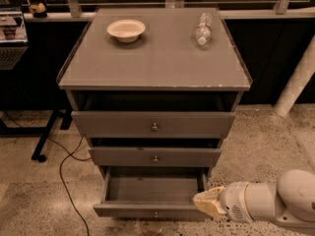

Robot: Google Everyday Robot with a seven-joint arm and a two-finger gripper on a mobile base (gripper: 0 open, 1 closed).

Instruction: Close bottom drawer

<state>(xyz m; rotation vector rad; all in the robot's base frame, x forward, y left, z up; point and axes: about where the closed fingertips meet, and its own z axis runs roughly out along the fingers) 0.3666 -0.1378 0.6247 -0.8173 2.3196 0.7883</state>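
The bottom drawer [147, 210] of the grey cabinet is pulled out; its inside looks empty and a tiny round knob sits at the middle of its slim front. Above it are the mid-sized drawer [155, 157] and the tallest drawer [153, 124], both pushed in. My gripper [206, 204], with tan fingers on a white arm, comes in from the lower right. It is level with the right end of the bottom drawer's front panel and right beside it.
On the cabinet top [157, 58] stand a cream bowl [126, 29] and a clear plastic bottle [202, 28] lying down. A black cable [66, 181] runs over the speckled floor at the left. A white post [298, 82] leans at the right.
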